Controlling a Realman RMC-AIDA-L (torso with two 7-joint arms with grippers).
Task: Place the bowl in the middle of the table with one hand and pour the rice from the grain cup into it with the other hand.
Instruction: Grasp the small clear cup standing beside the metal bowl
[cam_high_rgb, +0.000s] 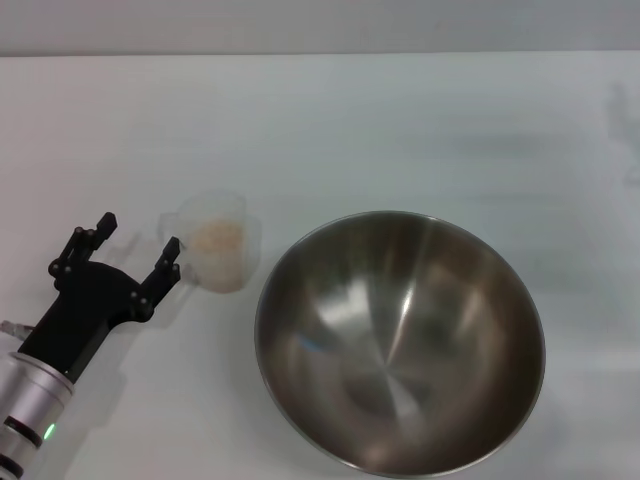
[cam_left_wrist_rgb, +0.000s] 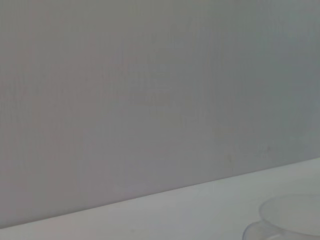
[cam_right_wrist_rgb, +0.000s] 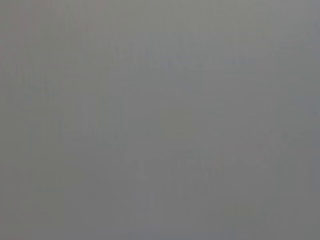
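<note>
Left tool (cam_high_rgb: 138, 245) sits at the near-left of the surface (cam_high_rgb: 400, 120), fingers spread wide, released, holding nothing. One fingertip (cam_high_rgb: 170, 250) is just beside the grain cup (cam_high_rgb: 215, 250), touching or nearly so, can't tell which. Cup stands upright on the surface, rice (cam_high_rgb: 217, 240) inside. Bowl (cam_high_rgb: 400, 340) rests upright just to the right of the cup, empty. Left wrist view catches only the cup's rim (cam_left_wrist_rgb: 292, 215). Right tool not in view.

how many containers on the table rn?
2. The grain cup, holding rice, sits just beyond the open left gripper. The bowl stands right of the cup, empty. Nothing else shows.
</note>
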